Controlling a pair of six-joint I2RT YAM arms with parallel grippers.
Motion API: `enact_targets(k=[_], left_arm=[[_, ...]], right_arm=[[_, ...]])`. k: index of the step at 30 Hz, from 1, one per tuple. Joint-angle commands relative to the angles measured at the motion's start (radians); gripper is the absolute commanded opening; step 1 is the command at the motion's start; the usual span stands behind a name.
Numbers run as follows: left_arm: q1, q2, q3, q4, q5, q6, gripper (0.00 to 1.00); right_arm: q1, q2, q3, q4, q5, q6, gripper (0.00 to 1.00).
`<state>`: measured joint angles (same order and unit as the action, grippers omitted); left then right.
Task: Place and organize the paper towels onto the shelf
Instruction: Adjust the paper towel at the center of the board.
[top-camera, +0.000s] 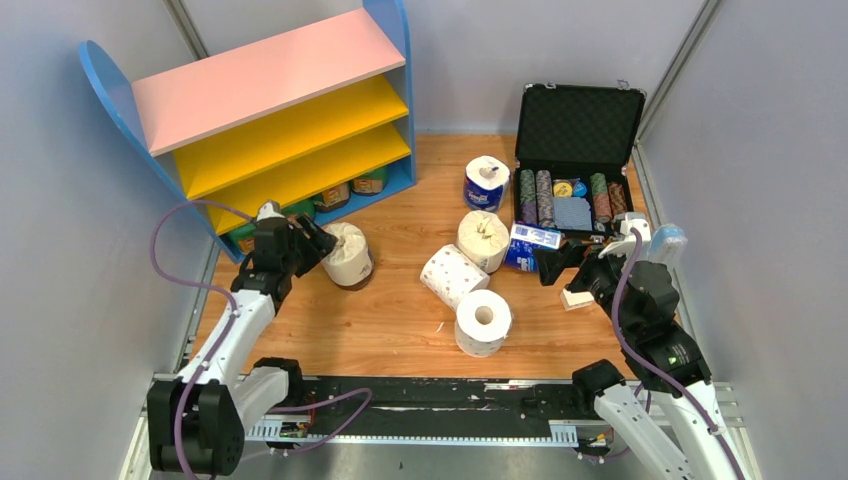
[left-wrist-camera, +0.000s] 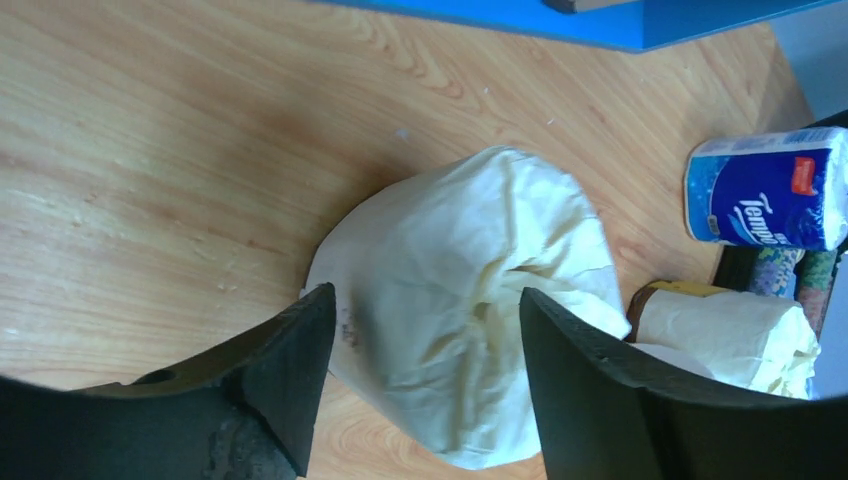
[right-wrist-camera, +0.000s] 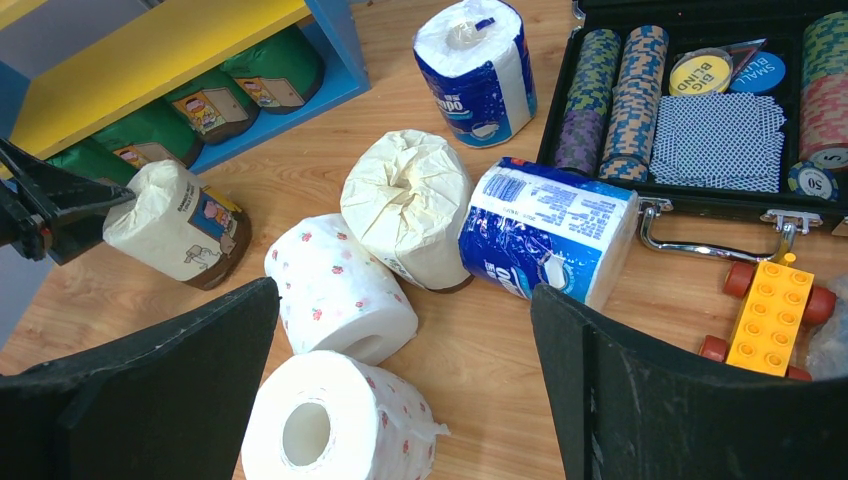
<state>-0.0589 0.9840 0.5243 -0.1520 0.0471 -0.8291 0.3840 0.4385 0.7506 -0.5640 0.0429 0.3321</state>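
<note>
The shelf (top-camera: 262, 78) stands at the back left, with green-wrapped rolls (top-camera: 340, 196) on its bottom tier; they also show in the right wrist view (right-wrist-camera: 270, 68). My left gripper (top-camera: 316, 245) is open, its fingers on either side of a cream-wrapped roll (left-wrist-camera: 460, 290) on the table in front of the shelf. Mid-table lie a second cream roll (top-camera: 484, 240), a floral white roll (top-camera: 452, 275), a hollow-core white roll (top-camera: 483, 322) and a blue-white roll on its side (top-camera: 530, 247). Another blue-white roll (top-camera: 487, 183) stands behind them. My right gripper (right-wrist-camera: 405, 290) is open and empty, to the right of this group.
An open black case (top-camera: 580, 125) with poker chip stacks and cards stands at the back right. A yellow toy brick car (right-wrist-camera: 770, 315) lies in front of it, near my right gripper. Grey walls close in both sides.
</note>
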Motion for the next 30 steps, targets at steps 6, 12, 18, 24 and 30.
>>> enact_targets(k=[6, 12, 18, 24, 30], left_arm=[[-0.006, -0.042, 0.298, -0.322, -0.170, 0.228, 0.91], [-0.194, 0.046, 0.489, -0.524, -0.387, 0.255, 0.92], [-0.399, 0.244, 0.669, -0.634, -0.549, 0.222, 0.90], [-0.544, 0.429, 0.791, -0.654, -0.580, 0.199, 0.86], [-0.593, 0.557, 0.848, -0.678, -0.632, 0.166, 0.82]], right_arm=[[0.004, 0.004, 0.003, 0.038, -0.002, 0.010, 1.00], [0.004, 0.008, 0.002, 0.039, 0.002, 0.009, 1.00], [0.004, 0.002, 0.003, 0.038, 0.005, 0.010, 1.00], [0.004, -0.002, 0.003, 0.038, 0.006, 0.010, 1.00], [0.004, -0.009, 0.003, 0.039, 0.008, 0.010, 1.00]])
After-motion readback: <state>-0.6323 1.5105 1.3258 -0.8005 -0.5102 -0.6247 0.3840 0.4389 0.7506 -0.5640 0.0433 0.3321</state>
